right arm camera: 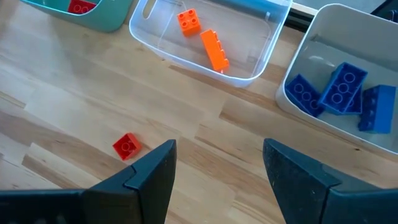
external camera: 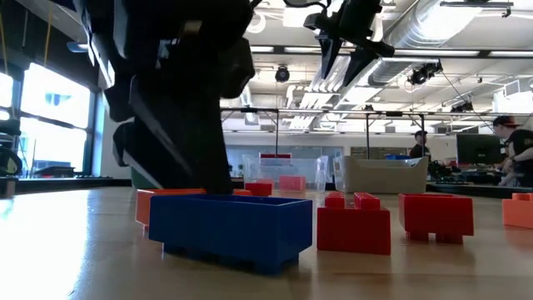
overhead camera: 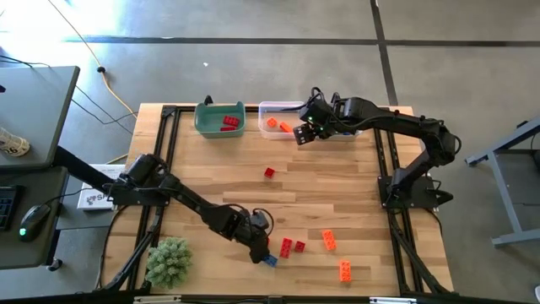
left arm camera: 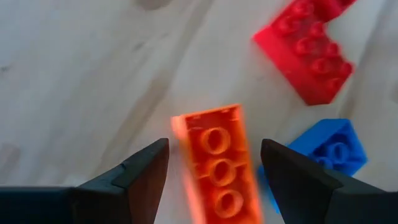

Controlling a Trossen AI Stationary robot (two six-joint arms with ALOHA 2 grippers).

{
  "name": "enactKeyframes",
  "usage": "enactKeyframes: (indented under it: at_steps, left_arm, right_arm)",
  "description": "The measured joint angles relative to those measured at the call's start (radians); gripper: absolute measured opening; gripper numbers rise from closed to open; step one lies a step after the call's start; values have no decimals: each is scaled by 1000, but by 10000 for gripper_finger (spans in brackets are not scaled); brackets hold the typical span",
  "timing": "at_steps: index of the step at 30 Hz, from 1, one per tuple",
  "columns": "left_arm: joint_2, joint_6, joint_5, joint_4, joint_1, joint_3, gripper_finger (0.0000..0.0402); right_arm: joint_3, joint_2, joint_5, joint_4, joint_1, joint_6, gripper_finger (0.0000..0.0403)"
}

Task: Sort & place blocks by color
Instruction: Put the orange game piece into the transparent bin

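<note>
Blocks are lying scattered on the wooden surface (overhead camera: 337, 181); an orange block (left arm camera: 217, 165) is sitting between the left gripper's (left arm camera: 214, 171) open fingers, with a blue block (left arm camera: 329, 149) just beside it. Light, rigid and smooth-sided, it is likely asking for a pinch across its long flat walls. The right gripper (right arm camera: 217, 171), fingers open and empty, is hovering near the clear bin (right arm camera: 264, 59).

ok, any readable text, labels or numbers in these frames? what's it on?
No text reads clearly in any view.
White card or box off the table's left edge, high view: dark print, too small to read.
Blocks, e.g. the orange block and blue block in the left wrist view: studs blurred, no lettering legible.
Bins, e.g. the clear bin: no labels visible.
</note>
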Motion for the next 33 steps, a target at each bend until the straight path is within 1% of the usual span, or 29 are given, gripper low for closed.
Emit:
enactKeyframes:
  at_steps: [7, 14, 16, 19, 22, 25, 30, 33]
  left_arm:
    - [47, 58, -5, -32, -1, 53, 243]
    - [52, 119, -67, -75, -3, 56, 236]
    - [53, 152, -89, -84, -3, 56, 223]
    - [54, 209, -112, -96, 0, 54, 192]
    - [54, 263, -116, -99, 8, 54, 152]
    - [53, 319, -98, -96, 18, 54, 115]
    - [45, 378, -41, -95, 42, 53, 111]
    - [26, 408, -14, -114, 70, 50, 111]
  right_arm:
    - [0, 0, 0, -6, 0, 4, 228]
    - [0, 0, 1, -6, 21, 4, 228]
    - [0, 0, 1, -6, 29, 4, 228]
    - [0, 0, 1, -6, 41, 4, 228]
    - [0, 0, -4, -5, 52, 4, 228]
    - [0, 0, -40, -5, 63, -1, 228]
    - [0, 0, -102, -6, 82, -31, 228]
    - [0, 0, -109, -13, 96, -54, 228]
